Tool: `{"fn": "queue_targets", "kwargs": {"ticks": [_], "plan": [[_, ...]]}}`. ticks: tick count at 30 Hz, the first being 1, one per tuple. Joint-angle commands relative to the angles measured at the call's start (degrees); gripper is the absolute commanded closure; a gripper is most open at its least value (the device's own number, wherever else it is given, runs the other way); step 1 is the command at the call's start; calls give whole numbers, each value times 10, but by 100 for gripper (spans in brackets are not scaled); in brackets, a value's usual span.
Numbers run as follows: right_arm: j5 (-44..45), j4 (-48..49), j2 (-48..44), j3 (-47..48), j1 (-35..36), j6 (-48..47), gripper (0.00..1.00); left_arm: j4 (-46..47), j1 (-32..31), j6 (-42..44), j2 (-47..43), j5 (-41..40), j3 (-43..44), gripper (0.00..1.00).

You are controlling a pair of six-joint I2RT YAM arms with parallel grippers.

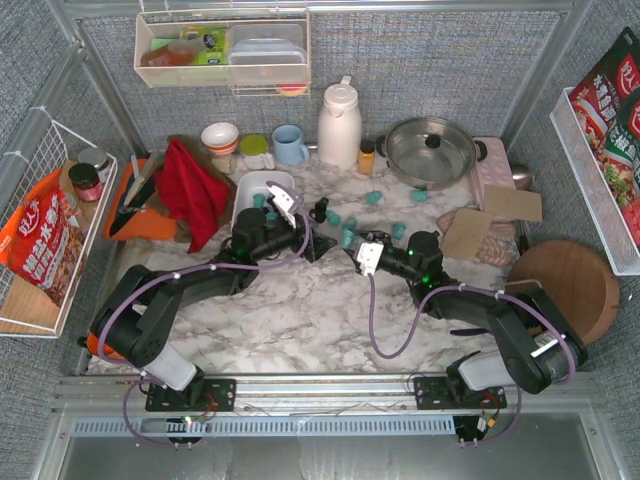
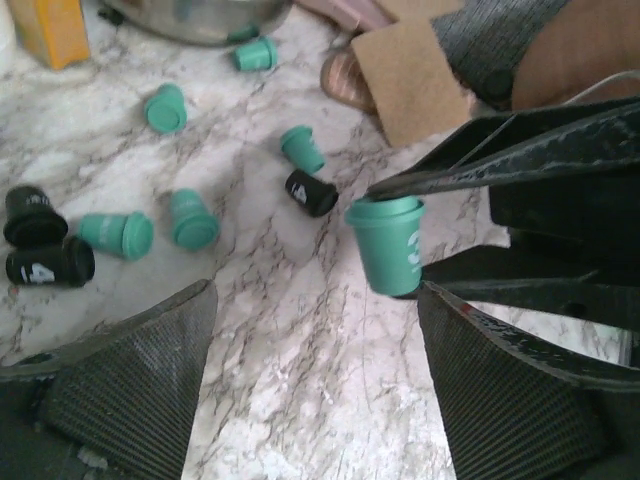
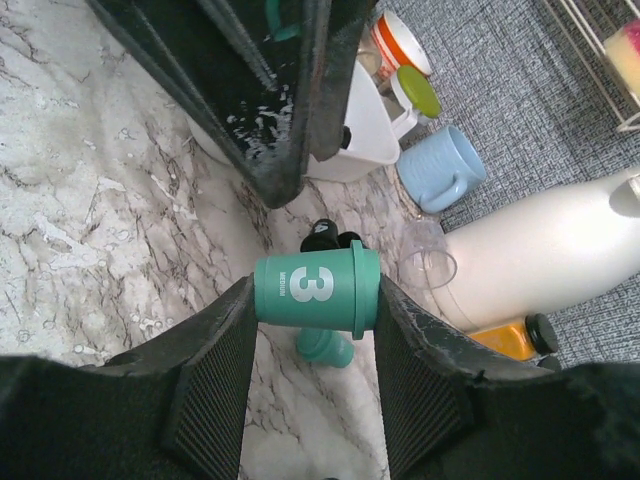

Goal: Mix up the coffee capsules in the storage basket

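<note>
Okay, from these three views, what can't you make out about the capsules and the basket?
Storage basket: in the top view the left arm covers its near part, so its contents cannot be counted.
Same basket, right wrist view: mostly behind the left gripper.
Held teal capsule: in the top view too small to tell from the loose capsules by the right gripper.
Left wrist view: basket outside the frame.

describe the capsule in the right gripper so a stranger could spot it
Find the middle of the marble table. There the right gripper is shut on a teal capsule. Unlike the loose capsules around, it is gripped and shows a white 3.
</note>
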Motion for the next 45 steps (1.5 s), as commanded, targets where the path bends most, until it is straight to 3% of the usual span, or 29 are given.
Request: {"fn": "queue_targets", "kwargs": {"ticks": [1,11,30,34,38,45], "plan": [[-20,35,-3,1,2,-8,67,88,-9,-22,-2,36,0,13],[-17,21,-17,2,5,-11,68,162,-30,-74,49,72,16,31],[11,36,-30,-3,11,-6,68,214,-44,-126,110,105,39,45],[13,29,-36,-3,12,-6,68,214,-47,-124,117,111,44,52],[21,21,-39,-1,13,-7,60,209,-47,-123,117,105,46,63],[29,-16,-47,6,13,-14,43,181,-45,-111,101,69,48,68]]}}
